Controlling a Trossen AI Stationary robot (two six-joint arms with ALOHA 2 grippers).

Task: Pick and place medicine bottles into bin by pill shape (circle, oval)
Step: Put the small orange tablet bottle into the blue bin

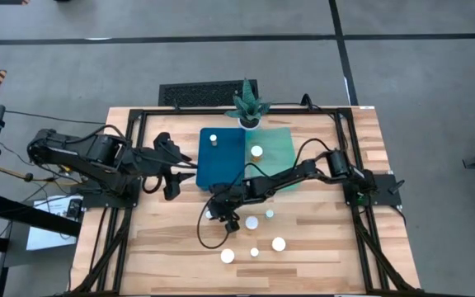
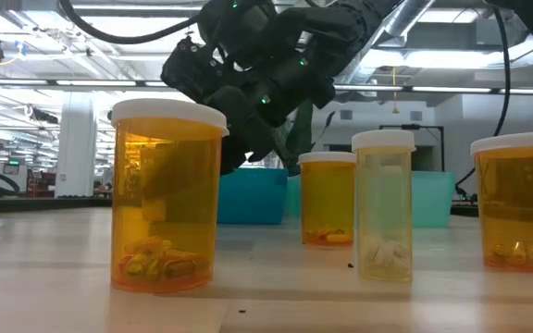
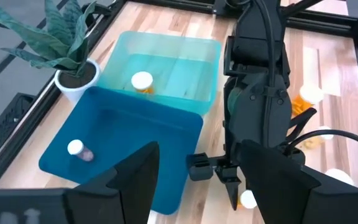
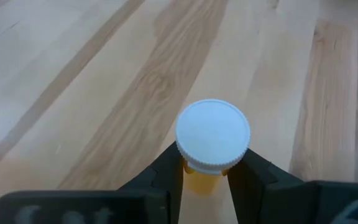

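Binned: 1 bottle in dark blue bin (image 1: 221, 161), 1 in pale green bin (image 1: 272, 150).
Left: 5 bottles (image 1: 254, 233) on worktop (image 1: 320, 247).
Right gripper (image 4: 205, 171): jaws clamped on a white-capped bottle (image 4: 212, 138).
Left gripper (image 3: 194, 171): jaws half open, empty.

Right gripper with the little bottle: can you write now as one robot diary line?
right gripper: shut on pill bottle | place: over table | left gripper: open, beside dark blue bin
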